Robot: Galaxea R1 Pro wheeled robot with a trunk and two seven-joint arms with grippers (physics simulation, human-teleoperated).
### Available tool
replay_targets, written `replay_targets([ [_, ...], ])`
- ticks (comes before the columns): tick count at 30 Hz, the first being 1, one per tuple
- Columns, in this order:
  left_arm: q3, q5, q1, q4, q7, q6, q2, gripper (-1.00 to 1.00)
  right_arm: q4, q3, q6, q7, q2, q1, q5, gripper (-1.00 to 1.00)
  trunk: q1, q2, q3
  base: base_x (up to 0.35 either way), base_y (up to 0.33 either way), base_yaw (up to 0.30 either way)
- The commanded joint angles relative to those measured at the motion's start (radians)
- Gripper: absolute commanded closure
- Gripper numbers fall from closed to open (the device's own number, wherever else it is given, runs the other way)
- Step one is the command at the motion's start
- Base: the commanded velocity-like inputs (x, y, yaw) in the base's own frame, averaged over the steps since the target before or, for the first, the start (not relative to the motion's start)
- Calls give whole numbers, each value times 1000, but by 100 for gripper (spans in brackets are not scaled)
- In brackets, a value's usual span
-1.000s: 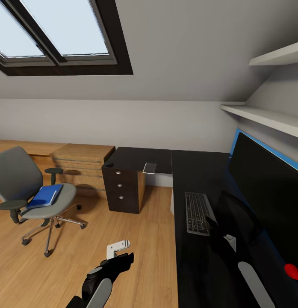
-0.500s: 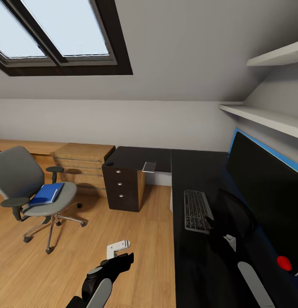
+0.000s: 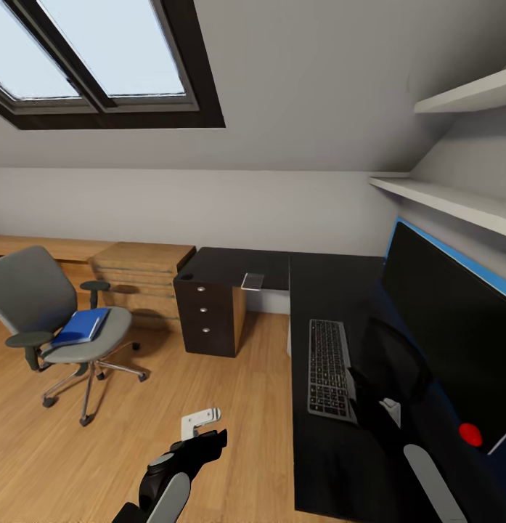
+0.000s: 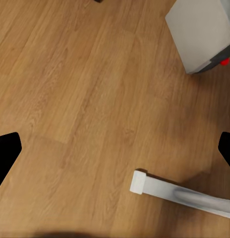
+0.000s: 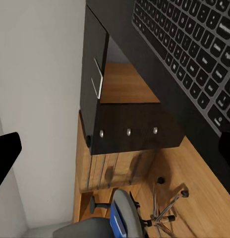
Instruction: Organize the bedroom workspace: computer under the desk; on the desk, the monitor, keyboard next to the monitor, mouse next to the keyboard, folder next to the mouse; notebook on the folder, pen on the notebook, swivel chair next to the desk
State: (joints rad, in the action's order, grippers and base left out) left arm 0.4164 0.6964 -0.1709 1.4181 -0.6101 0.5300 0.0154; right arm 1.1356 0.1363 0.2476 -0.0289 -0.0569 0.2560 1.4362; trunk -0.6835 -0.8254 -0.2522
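Head view shows the worktop [image 3: 332, 290] as the reference landmark. The monitor [image 3: 456, 327] stands on it, along its wall side. The keyboard [image 3: 329, 369] lies flat on the worktop just beside the monitor's round base. These two placements appear complete. The mouse cannot be made out with certainty; a dark shape near the right arm, beside the keyboard, may be it.

Remaining work, as judged from the current layout:
- The folder [image 3: 80, 327] lies on the seat of the swivel chair [image 3: 56, 319], well apart from the worktop.
- The swivel chair stands out on the wood floor, away from the worktop, beyond the drawer unit [image 3: 209, 316].
- A thin grey item [image 3: 253, 281], likely the notebook, rests at the worktop edge above the drawers, not on the folder.
- The pen is not identified.

Left wrist view adds the computer [image 4: 201, 32], a light grey case with a red spot, standing on the floor; whether it sits under the worktop cannot be told there. A white bar [image 4: 179, 193] lies on the floor nearby.

Right wrist view adds the drawer knobs and the worktop's top surface.

Left pincer [image 4: 115, 148]: released, fingertips wide apart, grasping nothing. Right pincer [image 5: 115, 153]: likewise released and unloaded, above the keyboard edge.
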Motion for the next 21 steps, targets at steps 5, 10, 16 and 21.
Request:
replay_targets([
  [5, 1, 9, -1, 2, -10, 1, 0, -100, 0, 2, 5, -2, 0, 1, 6, -100, 0, -1, -1, -30, -12, 0],
  [10, 1, 9, -1, 2, -10, 1, 0, -100, 0, -1, 4, -2, 0, 1, 6, -100, 0, -1, -1, -56, -3, 0],
  [16, 1, 9, -1, 2, -9, 2, 0, -100, 0, -5, 3, -2, 0, 2, 4, -100, 0, -1, -1, -253, -1, 0],
  [21, 0, 9, -1, 1, -10, 2, 0, -100, 1, -12, 2, 0, 2, 1, 3, -100, 0, -1, -1, -321, 0, 0],
])
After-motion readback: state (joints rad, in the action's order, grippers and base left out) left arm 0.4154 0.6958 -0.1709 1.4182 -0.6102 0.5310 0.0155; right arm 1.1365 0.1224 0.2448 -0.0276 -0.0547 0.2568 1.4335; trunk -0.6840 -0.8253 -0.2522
